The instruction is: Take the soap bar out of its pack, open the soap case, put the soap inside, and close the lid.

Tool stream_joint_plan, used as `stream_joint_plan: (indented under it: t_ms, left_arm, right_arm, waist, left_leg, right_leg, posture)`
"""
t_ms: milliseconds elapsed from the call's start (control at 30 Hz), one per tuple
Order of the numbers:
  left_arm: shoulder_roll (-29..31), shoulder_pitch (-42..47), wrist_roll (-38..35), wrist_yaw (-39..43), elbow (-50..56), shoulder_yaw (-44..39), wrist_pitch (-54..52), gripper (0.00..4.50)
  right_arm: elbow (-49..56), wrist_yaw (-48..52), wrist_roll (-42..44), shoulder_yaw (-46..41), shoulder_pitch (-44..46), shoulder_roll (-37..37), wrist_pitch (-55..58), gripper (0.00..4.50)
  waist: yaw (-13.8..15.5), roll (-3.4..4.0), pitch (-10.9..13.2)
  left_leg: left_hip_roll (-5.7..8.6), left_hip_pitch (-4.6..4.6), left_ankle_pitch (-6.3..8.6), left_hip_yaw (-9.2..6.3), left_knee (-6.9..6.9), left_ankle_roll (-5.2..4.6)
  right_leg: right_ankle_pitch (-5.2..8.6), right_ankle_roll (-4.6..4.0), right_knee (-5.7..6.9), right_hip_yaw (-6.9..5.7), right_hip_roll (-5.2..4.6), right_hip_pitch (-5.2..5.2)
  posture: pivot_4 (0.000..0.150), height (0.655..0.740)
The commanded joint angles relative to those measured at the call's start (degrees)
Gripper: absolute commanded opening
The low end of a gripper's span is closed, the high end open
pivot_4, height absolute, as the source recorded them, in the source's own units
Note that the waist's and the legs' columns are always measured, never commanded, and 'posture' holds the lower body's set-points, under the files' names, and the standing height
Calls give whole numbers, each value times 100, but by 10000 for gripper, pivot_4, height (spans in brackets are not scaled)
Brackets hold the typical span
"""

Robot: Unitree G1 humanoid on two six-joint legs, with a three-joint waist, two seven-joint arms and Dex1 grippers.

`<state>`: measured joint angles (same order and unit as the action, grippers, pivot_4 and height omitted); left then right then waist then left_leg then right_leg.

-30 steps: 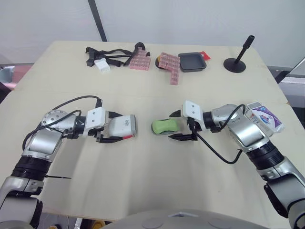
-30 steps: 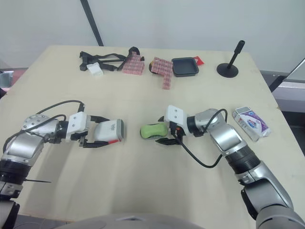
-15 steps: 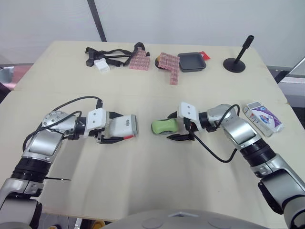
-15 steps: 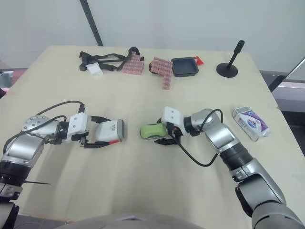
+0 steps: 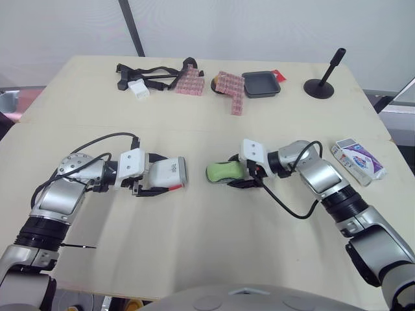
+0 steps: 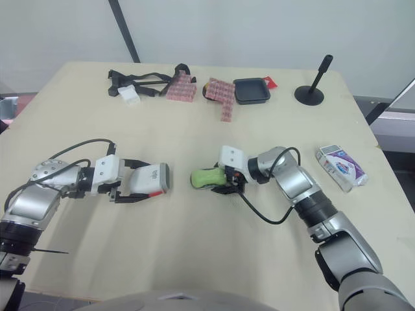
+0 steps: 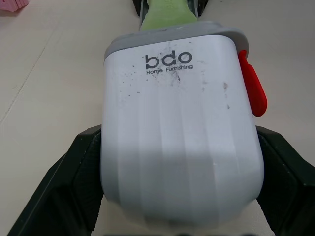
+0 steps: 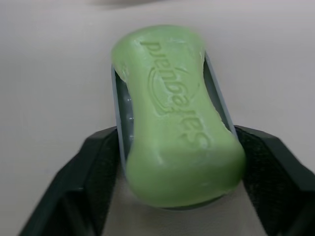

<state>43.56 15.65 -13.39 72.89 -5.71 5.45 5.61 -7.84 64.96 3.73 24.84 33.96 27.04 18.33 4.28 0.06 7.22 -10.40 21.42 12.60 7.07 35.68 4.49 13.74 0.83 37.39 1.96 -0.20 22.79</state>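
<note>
Soap bar [image 5: 224, 172] lies on grey tray [image 8: 119, 118] clamped by right end effector [image 5: 238, 172]; left end effector [image 5: 159, 173] grips white lid [image 7: 179, 123].

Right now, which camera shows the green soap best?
The right wrist view: the green soap is close, lettering readable, on a grey tray within the right gripper. The eye views show it small at mid-table; the left wrist view catches its tip beyond the white case.

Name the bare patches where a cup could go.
Free: the band between the pink blocks and the green soap; the near table between both arms. Crowded: far edge, black straps to black stand.
</note>
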Motion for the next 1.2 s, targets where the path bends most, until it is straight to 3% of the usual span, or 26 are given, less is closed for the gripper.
stream_joint_plan:
  t_ms: [33,400,700,900,1200]
  left_arm:
    - [52,68,20,-7,46,-71,104,34936]
    - [-147,252,66,75,-12,109,169,34936]
    - [-757,689,299,33,-397,592,453,34936]
    - [-1204,1019,456,81,-847,860,774,34936]
    - [-1655,1290,611,-15,-1088,1023,978,34936]
  right_arm:
    - [115,23,-89,-24,-45,104,-6,25682]
    - [1475,-159,-67,-429,-641,885,320,25682]
    - [2988,-365,83,-992,-1291,1814,1276,25682]
    - [3666,-418,365,-1163,-1264,1890,1889,25682]
    - [3870,-519,414,-838,-947,1823,2242,25682]
  waist:
    - [-4,-1,-1]
    - [48,0,0]
    - [8,1,1]
    - [14,1,0]
    - [24,1,0]
  left_leg:
    - [-1,-2,0,0,0,0]
    - [1,5,0,-1,0,-2]
    - [0,0,0,3,-2,0]
    - [-1,-1,-1,3,-1,-1]
    - [0,-1,-2,2,-1,-4]
  right_leg:
    - [0,0,0,0,0,-2]
    - [0,0,-5,-2,-1,-1]
    - [0,0,-20,9,0,-1]
    - [0,0,-14,10,2,-1]
    - [0,0,-5,12,0,-3]
  posture:
    - [1500,7400]
    - [1500,7400]
    - [1500,7400]
    - [1500,7400]
    - [1500,7400]
